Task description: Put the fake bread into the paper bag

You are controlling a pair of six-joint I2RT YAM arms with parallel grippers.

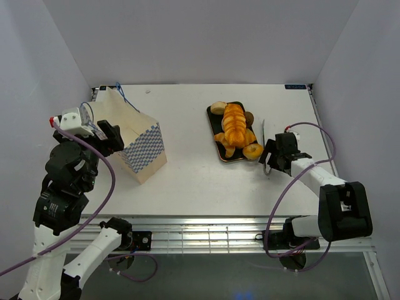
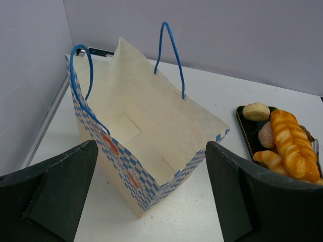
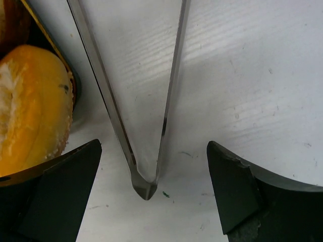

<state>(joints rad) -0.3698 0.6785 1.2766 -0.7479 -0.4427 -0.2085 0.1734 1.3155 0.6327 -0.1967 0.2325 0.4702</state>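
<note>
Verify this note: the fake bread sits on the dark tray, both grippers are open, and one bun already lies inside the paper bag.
Not quite: the paper bag holds no bun; the left wrist view shows its inside bare. The fake bread sits on the dark tray, and the left gripper and right gripper are open.

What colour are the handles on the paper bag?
Blue. The paper bag's string handles show best in the left wrist view.

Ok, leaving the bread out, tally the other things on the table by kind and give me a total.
Paper bag: 1
Tray: 1
Tongs: 1
Total: 3
</note>
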